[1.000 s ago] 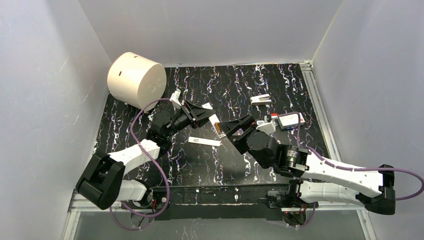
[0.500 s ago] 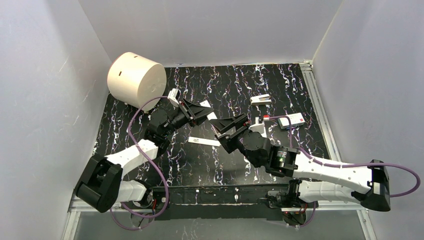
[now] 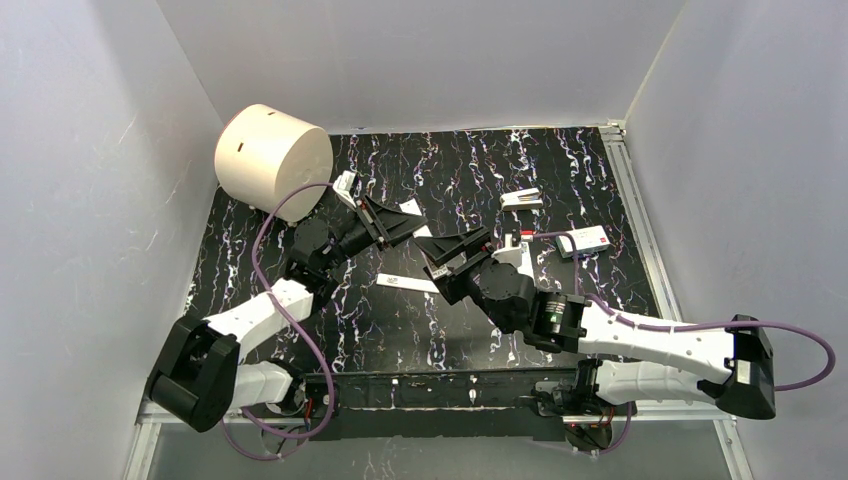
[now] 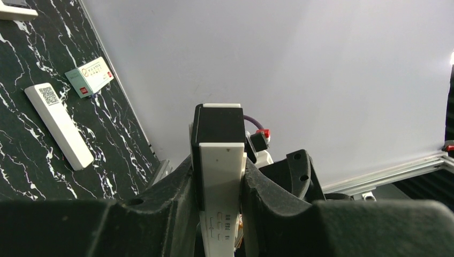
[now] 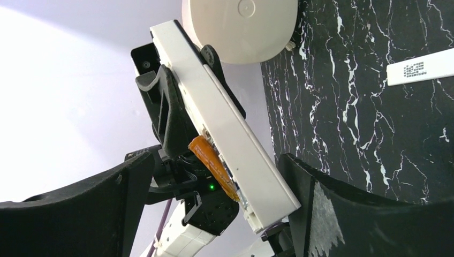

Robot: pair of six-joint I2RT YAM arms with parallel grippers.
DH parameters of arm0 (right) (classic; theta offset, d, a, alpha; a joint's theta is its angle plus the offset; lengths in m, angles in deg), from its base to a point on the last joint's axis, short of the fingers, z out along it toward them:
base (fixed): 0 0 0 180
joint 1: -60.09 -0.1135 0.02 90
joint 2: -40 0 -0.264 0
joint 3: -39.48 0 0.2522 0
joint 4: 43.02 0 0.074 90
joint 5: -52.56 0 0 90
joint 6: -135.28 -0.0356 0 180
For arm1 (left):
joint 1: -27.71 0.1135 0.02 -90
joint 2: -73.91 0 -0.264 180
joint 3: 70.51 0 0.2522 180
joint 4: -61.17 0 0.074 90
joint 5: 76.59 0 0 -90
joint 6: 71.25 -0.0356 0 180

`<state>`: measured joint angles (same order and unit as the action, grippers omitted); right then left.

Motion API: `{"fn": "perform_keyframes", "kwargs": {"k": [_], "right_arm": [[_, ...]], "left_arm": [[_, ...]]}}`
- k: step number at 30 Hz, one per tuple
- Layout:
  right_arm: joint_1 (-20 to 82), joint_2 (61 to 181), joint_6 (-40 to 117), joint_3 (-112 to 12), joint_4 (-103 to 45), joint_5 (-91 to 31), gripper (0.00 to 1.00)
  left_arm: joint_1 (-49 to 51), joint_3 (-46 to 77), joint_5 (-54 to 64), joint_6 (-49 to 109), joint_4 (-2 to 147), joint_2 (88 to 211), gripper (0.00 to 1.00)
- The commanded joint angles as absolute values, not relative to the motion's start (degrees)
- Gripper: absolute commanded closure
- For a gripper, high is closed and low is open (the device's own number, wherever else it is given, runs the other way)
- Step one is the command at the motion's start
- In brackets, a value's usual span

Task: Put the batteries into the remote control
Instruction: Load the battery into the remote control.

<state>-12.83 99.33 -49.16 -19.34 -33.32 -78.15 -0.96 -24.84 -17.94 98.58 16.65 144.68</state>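
My left gripper (image 3: pixel 393 222) is shut on the white remote control (image 3: pixel 411 208) and holds it tilted above the table; in the left wrist view the remote (image 4: pixel 221 171) is clamped between both black fingers (image 4: pixel 270 195). My right gripper (image 3: pixel 452 252) is open, and its jaws straddle the remote's lower end (image 5: pixel 235 136). One copper-orange battery (image 5: pixel 213 165) lies along the remote's back, by the recess. The right finger (image 5: pixel 342 214) sits close to the remote's corner. A second battery is not visible.
A plain white strip with a QR code (image 3: pixel 408 284) lies on the black marbled table (image 3: pixel 470 170) below the grippers. A white box with a red mark (image 3: pixel 585 240) and a small white piece (image 3: pixel 522 199) lie to the right. A large cream cylinder (image 3: pixel 272 157) stands at the back left.
My right gripper has moved left and its jaws now straddle the remote's end. My left gripper has shifted slightly up and left with the remote. The white box has not moved.
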Motion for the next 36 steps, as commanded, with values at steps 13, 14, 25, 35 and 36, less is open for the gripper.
{"fn": "perform_keyframes", "kwargs": {"k": [13,14,25,35,36], "right_arm": [[-12.7,99.5,-56.4,-16.6,-41.2,-77.7,0.06],[-12.6,99.4,-56.9,-16.4,-41.2,-77.7,0.07],[-12.5,99.2,-58.4,-14.9,-43.2,-75.9,0.2],[-12.0,99.5,-57.4,-14.4,-44.0,-74.2,0.31],[-11.9,99.6,-57.2,-14.4,-44.0,-74.1,0.32]], "left_arm": [[-1.3,-24.9,-22.0,92.8,14.5,139.9,1.0],[-1.2,-25.0,-21.9,92.7,14.4,139.7,1.0],[-1.3,-25.3,-22.3,92.7,14.3,139.4,1.0],[-1.2,-24.4,-22.4,94.4,14.3,139.5,1.0],[-1.2,-24.3,-22.5,94.5,14.2,139.5,1.0]]}}
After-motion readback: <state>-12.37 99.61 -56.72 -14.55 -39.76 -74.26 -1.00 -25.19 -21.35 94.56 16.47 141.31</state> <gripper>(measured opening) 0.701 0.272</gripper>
